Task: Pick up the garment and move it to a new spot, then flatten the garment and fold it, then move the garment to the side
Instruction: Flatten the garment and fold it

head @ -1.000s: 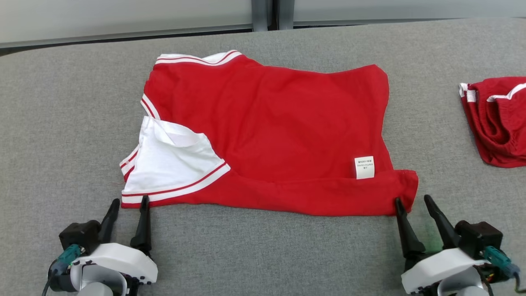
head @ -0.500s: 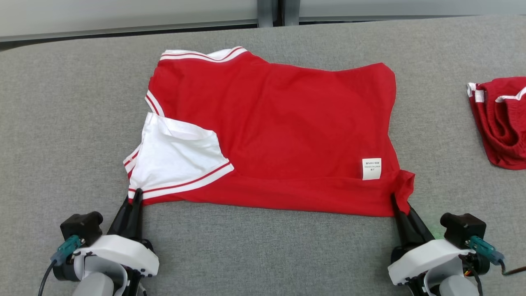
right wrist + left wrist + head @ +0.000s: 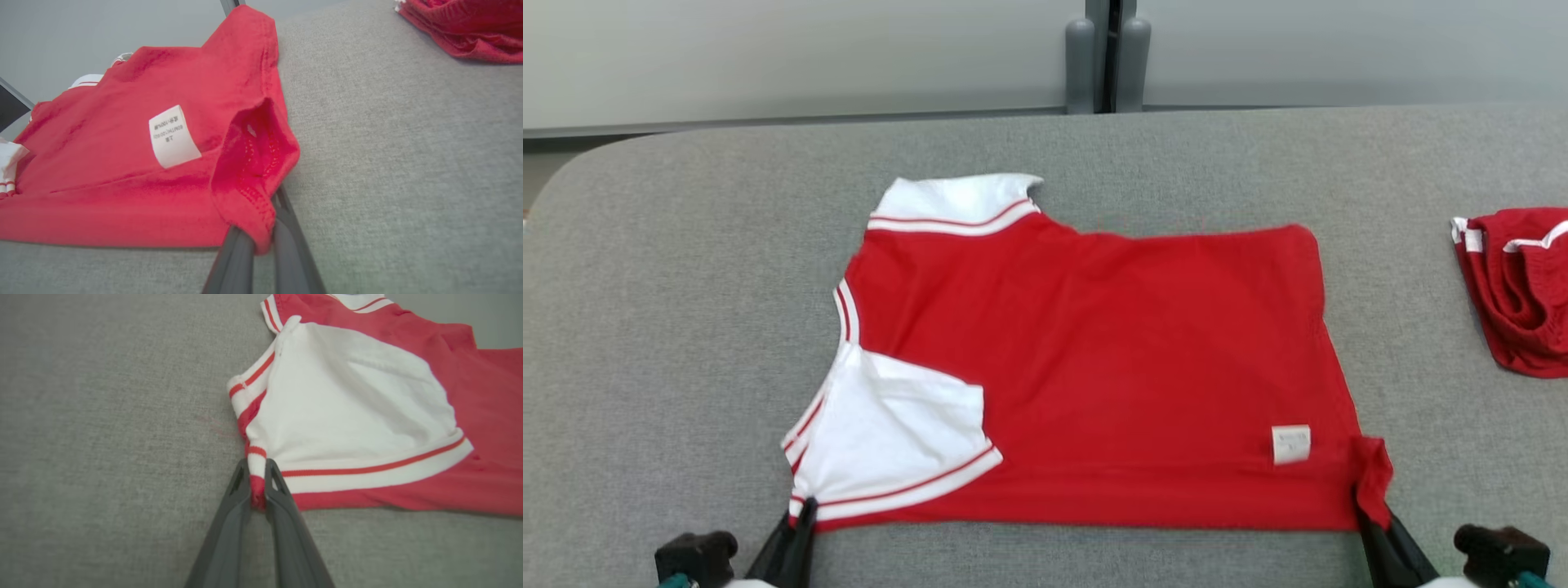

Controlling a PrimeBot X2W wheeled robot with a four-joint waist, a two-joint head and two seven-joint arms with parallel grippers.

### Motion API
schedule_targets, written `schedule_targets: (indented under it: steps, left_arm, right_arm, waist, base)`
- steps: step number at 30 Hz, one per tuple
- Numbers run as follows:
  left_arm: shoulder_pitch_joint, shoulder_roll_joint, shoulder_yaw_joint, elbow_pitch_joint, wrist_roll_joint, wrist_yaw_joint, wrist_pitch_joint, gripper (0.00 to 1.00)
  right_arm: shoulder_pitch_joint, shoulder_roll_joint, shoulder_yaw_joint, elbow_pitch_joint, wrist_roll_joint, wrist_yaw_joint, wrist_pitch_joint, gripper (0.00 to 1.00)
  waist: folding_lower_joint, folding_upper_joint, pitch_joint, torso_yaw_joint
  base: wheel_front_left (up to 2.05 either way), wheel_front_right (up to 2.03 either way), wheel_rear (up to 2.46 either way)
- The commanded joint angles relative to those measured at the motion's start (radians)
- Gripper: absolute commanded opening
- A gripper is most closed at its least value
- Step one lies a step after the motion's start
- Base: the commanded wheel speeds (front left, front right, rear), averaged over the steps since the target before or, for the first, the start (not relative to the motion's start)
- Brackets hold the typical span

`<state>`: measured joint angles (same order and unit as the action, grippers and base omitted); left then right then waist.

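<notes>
A red garment [image 3: 1094,359] with white sleeves and red-striped trim lies spread on the grey padded table [image 3: 670,327], a white label [image 3: 1291,444] near its right hem. My left gripper [image 3: 800,523] is shut on the near-left corner by the white sleeve [image 3: 347,408], the fabric pinched between its fingers [image 3: 229,522]. At the near-right corner my right gripper [image 3: 1372,523] is shut on the bunched red hem [image 3: 253,192]. The same label [image 3: 173,136] faces the right wrist camera.
A second red garment [image 3: 1515,286] with white trim lies crumpled at the table's right edge, also seen as a red heap [image 3: 466,28] in the right wrist view. A pale wall with a grey post [image 3: 1103,57] runs behind the table.
Both grippers closed on the near corners of the garment, from open a second ago. The garment has been drawn toward me and lies flatter. The head camera has tilted, shifting the whole picture.
</notes>
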<state>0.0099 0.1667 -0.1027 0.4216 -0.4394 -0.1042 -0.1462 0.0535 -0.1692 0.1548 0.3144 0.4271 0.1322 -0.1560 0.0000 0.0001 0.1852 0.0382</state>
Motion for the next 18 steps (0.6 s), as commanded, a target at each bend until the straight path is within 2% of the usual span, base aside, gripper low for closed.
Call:
schedule_targets:
  steps: [1, 4, 5, 6, 7, 8, 12, 18]
  left_arm:
    - [0.037, 0.009, 0.003, -0.014, -0.010, 0.015, 0.027, 0.00]
    - [0.083, 0.009, 0.002, -0.059, -0.021, 0.026, 0.062, 0.00]
    - [0.096, 0.011, -0.001, -0.073, -0.019, 0.029, 0.073, 0.00]
    - [0.104, 0.011, -0.003, -0.086, -0.021, 0.032, 0.081, 0.04]
    - [0.105, 0.012, 0.002, -0.096, -0.019, 0.045, 0.083, 0.47]
    - [0.104, 0.013, 0.006, -0.108, -0.018, 0.050, 0.082, 1.00]
    - [0.091, 0.002, 0.016, -0.171, -0.003, 0.082, 0.028, 1.00]
    - [0.060, 0.008, 0.024, -0.308, 0.072, 0.145, -0.066, 1.00]
  right_arm:
    - [0.031, -0.005, -0.022, -0.004, -0.005, -0.003, 0.014, 0.00]
    - [0.069, 0.005, -0.034, -0.027, -0.002, -0.003, 0.036, 0.00]
    - [0.077, 0.007, -0.038, -0.033, -0.006, -0.003, 0.043, 0.18]
    - [0.084, 0.012, -0.041, -0.039, -0.003, -0.003, 0.051, 0.45]
    - [0.088, 0.016, -0.041, -0.045, 0.000, -0.003, 0.058, 0.83]
    - [0.085, 0.017, -0.047, -0.054, -0.004, -0.003, 0.057, 1.00]
    - [0.066, 0.010, -0.061, -0.106, -0.043, -0.002, 0.036, 1.00]
    - [0.027, -0.001, -0.102, -0.253, -0.135, -0.002, 0.013, 1.00]
  waist:
    - [0.0000, -0.0001, -0.020, 0.011]
    - [0.0000, -0.0001, -0.036, 0.014]
    - [0.0000, -0.0001, -0.041, 0.014]
    - [0.0000, -0.0001, -0.043, 0.014]
    - [0.0000, -0.0001, -0.044, 0.016]
    - [0.0000, -0.0001, -0.045, 0.016]
    - [0.0000, -0.0001, -0.051, 0.009]
    - [0.0000, -0.0001, -0.063, -0.008]
  base:
    - [0.00, 0.00, 0.00]
    - [0.00, 0.00, 0.00]
    - [0.00, 0.00, 0.00]
    - [0.00, 0.00, 0.00]
    - [0.00, 0.00, 0.00]
    - [0.00, 0.00, 0.00]
    - [0.00, 0.00, 0.00]
    - [0.00, 0.00, 0.00]
